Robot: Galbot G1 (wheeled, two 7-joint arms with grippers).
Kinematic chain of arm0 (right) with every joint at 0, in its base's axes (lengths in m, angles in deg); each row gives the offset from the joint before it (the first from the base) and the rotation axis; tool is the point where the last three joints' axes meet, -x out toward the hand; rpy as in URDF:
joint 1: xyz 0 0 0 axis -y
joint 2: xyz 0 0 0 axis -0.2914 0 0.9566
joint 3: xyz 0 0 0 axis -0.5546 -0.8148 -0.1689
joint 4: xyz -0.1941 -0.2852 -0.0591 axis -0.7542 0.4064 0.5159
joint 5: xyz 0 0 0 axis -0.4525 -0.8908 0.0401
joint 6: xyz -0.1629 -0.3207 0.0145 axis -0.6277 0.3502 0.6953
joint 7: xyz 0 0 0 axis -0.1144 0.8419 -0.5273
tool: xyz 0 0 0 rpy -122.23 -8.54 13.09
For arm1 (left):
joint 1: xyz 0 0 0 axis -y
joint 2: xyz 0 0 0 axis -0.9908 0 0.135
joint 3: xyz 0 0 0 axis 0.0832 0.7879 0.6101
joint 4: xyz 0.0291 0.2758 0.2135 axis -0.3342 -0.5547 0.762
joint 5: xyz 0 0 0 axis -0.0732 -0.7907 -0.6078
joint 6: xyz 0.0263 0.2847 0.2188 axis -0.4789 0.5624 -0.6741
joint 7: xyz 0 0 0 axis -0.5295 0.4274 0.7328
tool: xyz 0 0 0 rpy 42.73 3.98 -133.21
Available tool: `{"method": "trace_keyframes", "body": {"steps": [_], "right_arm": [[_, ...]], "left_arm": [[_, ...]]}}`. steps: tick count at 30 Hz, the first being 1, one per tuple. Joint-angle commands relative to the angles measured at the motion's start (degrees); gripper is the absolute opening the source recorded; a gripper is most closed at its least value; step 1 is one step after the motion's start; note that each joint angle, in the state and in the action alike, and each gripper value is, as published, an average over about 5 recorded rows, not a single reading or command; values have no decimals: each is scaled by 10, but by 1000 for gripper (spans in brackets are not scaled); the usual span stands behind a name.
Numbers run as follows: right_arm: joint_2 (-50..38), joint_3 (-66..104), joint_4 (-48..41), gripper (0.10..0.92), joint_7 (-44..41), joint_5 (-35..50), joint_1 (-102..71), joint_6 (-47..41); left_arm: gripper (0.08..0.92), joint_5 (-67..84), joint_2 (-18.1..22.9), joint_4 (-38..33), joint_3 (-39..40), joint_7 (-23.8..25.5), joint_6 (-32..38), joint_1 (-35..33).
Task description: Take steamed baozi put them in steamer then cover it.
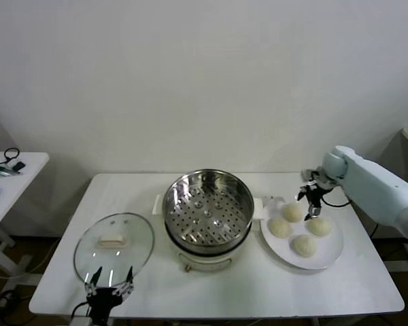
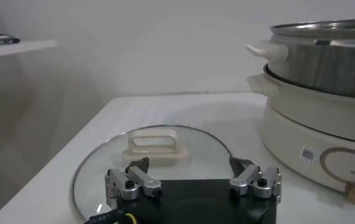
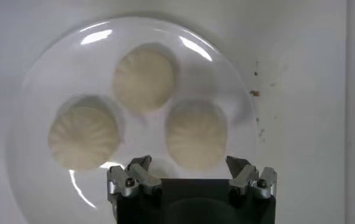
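Observation:
Four cream-white baozi lie on a white plate (image 1: 330, 257) at the table's right: one at the far left (image 1: 292, 212), one at the left (image 1: 279, 227), one at the right (image 1: 318, 226), one nearest (image 1: 303, 245). My right gripper (image 1: 313, 201) hovers open over the plate's far part. In the right wrist view three baozi show (image 3: 144, 79), (image 3: 83, 137), (image 3: 196, 134), the last just ahead of the open right gripper (image 3: 189, 167). The steel steamer (image 1: 207, 210) stands empty at the centre. The glass cover (image 1: 113, 246) lies flat at the left. My left gripper (image 1: 109, 282) is open beside its near edge.
In the left wrist view the cover's handle (image 2: 154, 146) lies ahead of the left gripper (image 2: 189, 167), with the steamer (image 2: 323, 61) on its white pot base (image 2: 311, 128) beside it. A small side table (image 1: 13, 176) with small items stands at the far left.

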Motion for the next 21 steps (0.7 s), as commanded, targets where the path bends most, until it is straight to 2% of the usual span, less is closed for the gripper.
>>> {"method": "trace_keyframes", "body": {"steps": [1, 12, 21], "right_arm": [[72, 46, -93, 823, 20, -36, -23, 6], [60, 42, -86, 816, 12, -36, -24, 5], [46, 45, -66, 706, 17, -18, -14, 16]], "left_arm": [[823, 1, 0, 2, 1, 0, 1, -1], [823, 0, 1, 0, 3, -1, 1, -4], [823, -1, 1, 1, 6, -2, 2, -6]]}}
